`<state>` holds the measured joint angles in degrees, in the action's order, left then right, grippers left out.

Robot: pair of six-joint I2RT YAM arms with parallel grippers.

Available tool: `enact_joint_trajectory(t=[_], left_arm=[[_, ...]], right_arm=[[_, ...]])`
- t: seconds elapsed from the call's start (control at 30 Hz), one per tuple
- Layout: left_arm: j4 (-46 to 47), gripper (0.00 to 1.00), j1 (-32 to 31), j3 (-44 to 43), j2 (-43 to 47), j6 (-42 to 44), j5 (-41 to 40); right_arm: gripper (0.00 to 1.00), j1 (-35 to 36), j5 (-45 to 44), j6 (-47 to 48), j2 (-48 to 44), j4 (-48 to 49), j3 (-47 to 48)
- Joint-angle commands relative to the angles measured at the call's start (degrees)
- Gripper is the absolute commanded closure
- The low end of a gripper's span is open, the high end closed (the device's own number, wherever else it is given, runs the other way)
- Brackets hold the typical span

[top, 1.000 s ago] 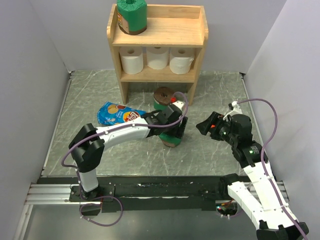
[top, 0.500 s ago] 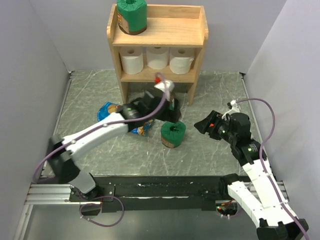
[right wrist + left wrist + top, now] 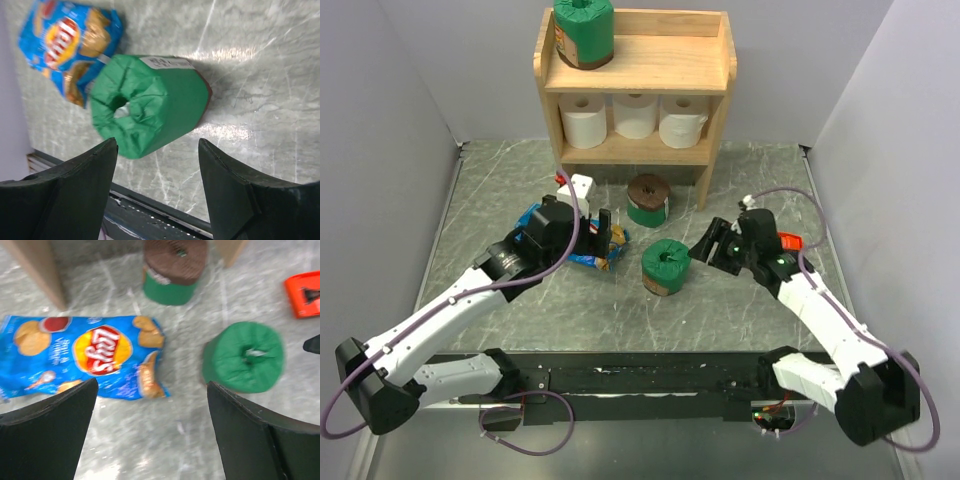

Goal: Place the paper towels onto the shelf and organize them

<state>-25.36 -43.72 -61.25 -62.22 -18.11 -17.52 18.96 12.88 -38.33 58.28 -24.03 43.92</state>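
**Paper towels: 4 on the shelf, 2 on the table, right arm lined up for a pick**

We count 3 white rolls on the lower tier of the shelf and 1 green roll on its top board. 2 green ones wait on the table: the brown-topped roll just in front of the shelf, and the nearer roll mid-table, apparently standing with its puckered green face up.

We judge the step in hand to be the right gripper taking the nearer roll. To do it well, we would advance until the roll sits deep between the fingers; close across its round flanks, not its soft end; squeeze gently; and lift high enough to clear the top board's rim.

The right arm reaches low toward the left, its jaws spread and empty, just beside the roll and not touching it. The left arm stretches forward, and the left gripper hangs spread and empty over the chip bag. It is best kept out of the way.
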Motion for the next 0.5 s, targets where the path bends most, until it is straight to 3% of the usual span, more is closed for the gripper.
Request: enact_joint_trajectory(t=[0.0, 0.13, 0.47], left_arm=[[1.09, 0.04, -0.22, 1.92, 3.41, 5.01, -5.41], [3.92, 0.04, -0.05, 5.96, 7.45, 5.01, -3.66], [2.16, 0.04, -0.13, 5.97, 8.51, 4.40, -7.44]], right_arm=[[0.27, 2.92, -3.91, -0.70, 4.55, 2.15, 3.36], [0.27, 4.33, -6.99, -0.96, 7.81, 1.53, 4.85], [0.26, 7.49, -7.43, -2.89, 15.62, 3.91, 6.53]])
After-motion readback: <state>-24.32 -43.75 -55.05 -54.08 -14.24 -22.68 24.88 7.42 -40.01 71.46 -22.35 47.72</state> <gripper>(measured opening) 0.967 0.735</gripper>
